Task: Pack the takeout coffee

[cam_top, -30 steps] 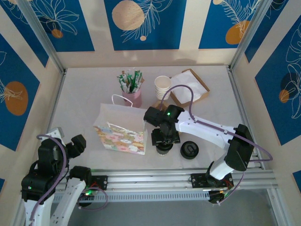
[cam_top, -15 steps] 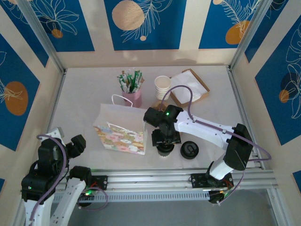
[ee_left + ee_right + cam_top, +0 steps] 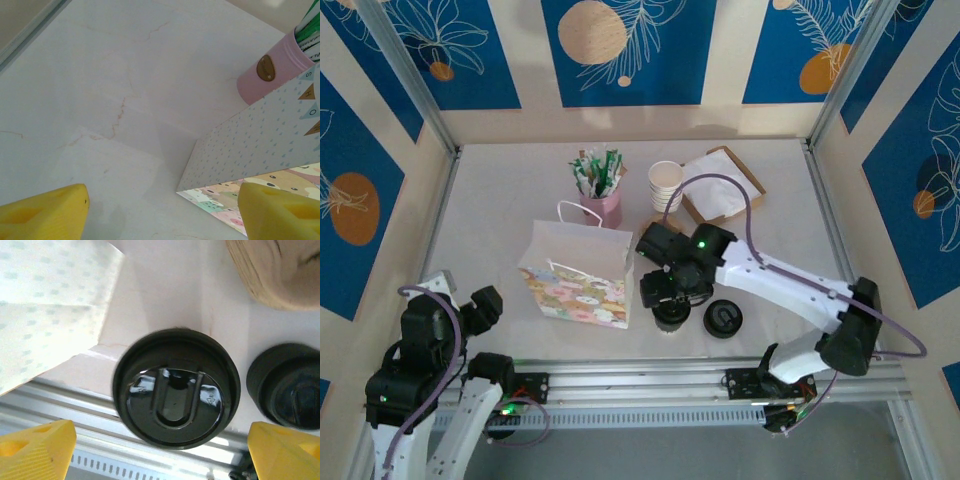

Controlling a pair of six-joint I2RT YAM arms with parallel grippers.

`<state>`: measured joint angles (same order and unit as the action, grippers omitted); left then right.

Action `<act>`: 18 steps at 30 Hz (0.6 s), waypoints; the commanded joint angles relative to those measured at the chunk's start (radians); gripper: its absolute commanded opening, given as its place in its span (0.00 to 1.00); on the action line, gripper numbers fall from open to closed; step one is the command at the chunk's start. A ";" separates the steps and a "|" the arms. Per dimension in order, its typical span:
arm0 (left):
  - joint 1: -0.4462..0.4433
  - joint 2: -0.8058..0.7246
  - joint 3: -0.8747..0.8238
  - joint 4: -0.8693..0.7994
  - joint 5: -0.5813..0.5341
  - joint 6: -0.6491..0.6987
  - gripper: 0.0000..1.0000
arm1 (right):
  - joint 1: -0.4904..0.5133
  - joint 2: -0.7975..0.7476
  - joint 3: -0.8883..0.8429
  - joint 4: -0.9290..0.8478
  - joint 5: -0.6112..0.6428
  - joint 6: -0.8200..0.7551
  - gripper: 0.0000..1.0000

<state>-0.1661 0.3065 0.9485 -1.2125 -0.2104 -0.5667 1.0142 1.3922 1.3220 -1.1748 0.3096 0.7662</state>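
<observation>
Left gripper hangs spread wide with nothing in it, over the table just beside the paper bag. Right gripper rises jaws apart straight above the coffee cup, which stands just right of the bag with a spare lid on its other side. I'd come down centred and squeeze the cup wall below the lid, gently, so nothing crushes or tips.

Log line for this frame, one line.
phase: retreat | right gripper: open over coffee | left gripper: open, empty | coffee: upright, outside bag, on its right | spare lid: right of coffee
</observation>
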 commanded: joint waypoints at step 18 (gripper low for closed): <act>-0.006 0.018 0.004 0.037 0.016 0.027 0.79 | -0.146 -0.260 -0.253 0.164 -0.281 -1.117 0.97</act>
<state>-0.1661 0.3199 0.9489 -1.1904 -0.2028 -0.5507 0.8742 1.1099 1.0641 -0.9863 0.1287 -0.2703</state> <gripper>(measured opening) 0.786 0.965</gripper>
